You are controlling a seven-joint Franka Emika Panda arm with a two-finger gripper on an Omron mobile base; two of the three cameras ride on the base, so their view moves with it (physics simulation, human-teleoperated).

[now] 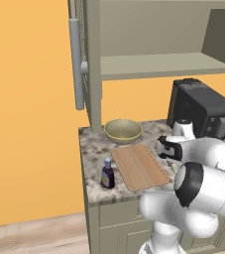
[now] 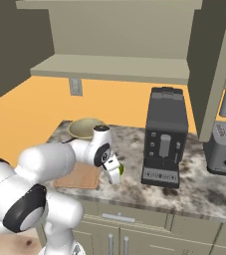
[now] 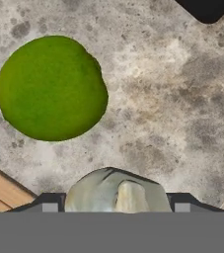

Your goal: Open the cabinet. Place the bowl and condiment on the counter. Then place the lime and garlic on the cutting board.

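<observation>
1. The left base view shows the cabinet (image 1: 91, 59) with its door swung wide, the bar handle (image 1: 76, 64) facing the camera and the inner shelf (image 1: 163, 64) bare.
2. In that view the bowl (image 1: 123, 130) sits at the worktop's (image 1: 91, 149) back left, just behind the cutting board (image 1: 140, 166); the condiment (image 1: 107, 173) stands by the board's left edge near the front.
3. The right base view adds a black coffee machine (image 2: 165, 137) and a toaster (image 2: 224, 147) further right, and the claw (image 2: 115, 173) low by the board's right edge.
4. The hand view shows the lime (image 3: 52, 88) lying on the stone beside the board's corner (image 3: 0, 190).
5. There the garlic (image 3: 116, 191) sits between the claw's fingers, which pinch it.
</observation>
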